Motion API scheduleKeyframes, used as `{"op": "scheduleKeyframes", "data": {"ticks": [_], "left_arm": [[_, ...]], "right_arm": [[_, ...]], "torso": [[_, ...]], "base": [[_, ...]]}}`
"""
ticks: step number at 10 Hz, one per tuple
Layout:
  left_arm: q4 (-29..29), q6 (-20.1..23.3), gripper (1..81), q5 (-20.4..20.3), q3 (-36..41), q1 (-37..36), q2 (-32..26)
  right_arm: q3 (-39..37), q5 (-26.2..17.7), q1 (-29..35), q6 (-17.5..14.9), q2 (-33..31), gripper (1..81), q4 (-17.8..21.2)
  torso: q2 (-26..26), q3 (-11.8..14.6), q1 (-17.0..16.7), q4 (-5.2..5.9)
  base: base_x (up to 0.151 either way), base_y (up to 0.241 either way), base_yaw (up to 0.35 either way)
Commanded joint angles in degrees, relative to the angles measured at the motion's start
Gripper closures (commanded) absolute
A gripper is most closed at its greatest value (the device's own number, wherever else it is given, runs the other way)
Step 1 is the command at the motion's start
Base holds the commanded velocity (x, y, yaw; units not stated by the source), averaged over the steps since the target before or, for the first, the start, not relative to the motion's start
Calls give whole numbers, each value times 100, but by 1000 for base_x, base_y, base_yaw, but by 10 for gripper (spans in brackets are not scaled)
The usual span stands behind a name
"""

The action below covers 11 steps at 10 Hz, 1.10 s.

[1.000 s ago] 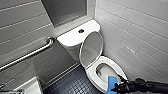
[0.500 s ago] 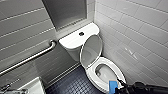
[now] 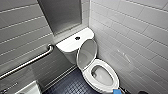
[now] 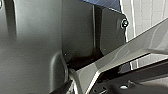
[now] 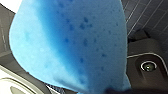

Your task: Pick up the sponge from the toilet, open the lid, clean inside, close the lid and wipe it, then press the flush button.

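The white toilet [image 3: 86, 76] stands in the corner with its lid [image 3: 87, 53] raised against the tank [image 3: 67, 45]. The dark round flush button [image 3: 77, 38] sits in the middle of the tank top. The bowl is open, with water at the bottom. The bright blue sponge [image 3: 117, 91] shows at the lower edge of the head view, just in front of the bowl's front rim. It looms large in the right wrist view [image 5: 70, 42], close to the camera, and my right gripper [image 5: 113, 90] is shut on it. My left gripper is open with nothing in it.
A metal grab bar [image 3: 27, 62] runs along the left tiled wall. The right tiled wall [image 3: 130, 37] stands close beside the bowl. Dark small-tiled floor [image 3: 72, 86] lies left of the toilet, and a white object [image 3: 30, 89] sits at the lower left.
The sponge in my right gripper has drawn back from over the bowl's front rim toward the lower edge of the head view. The whole head view has shifted slightly.
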Motion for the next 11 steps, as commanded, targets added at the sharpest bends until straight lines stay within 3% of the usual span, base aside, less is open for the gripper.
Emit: {"op": "scheduleKeyframes", "data": {"ticks": [1, 3, 5, 7, 10, 11], "left_arm": [[-150, -9, 10, 497, 322, -241, -277], [-228, -96, 10, 532, 559, -504, -531], [-387, -325, 10, 567, 972, -839, -892], [-405, -492, 10, 567, 1316, -1172, -1165], [-625, -879, 10, 576, 1448, -1725, -1271], [-818, -932, 10, 576, 1448, -1910, -1262]], "right_arm": [[-235, 168, -476, -187, -142, 811, -109], [-465, 396, -1092, -443, -159, 811, -505], [-517, 406, -1576, -453, -151, 811, -646], [-727, 414, -2076, -444, -159, 811, -613], [-1476, 1021, -2859, -497, -1, 811, -629], [-1791, 1048, -3009, -776, 148, 811, -559]], "torso": [[-9, -2, 4, 0], [94, 22, -66, 0], [85, 22, -68, 0], [85, 24, -70, 0], [87, 26, -72, 0], [87, 26, -72, 0]], "base": [[0, 0, 0], [0, 0, 0], [0, 0, 0], [0, 0, 0], [0, 0, 0], [0, 0, 0]]}}
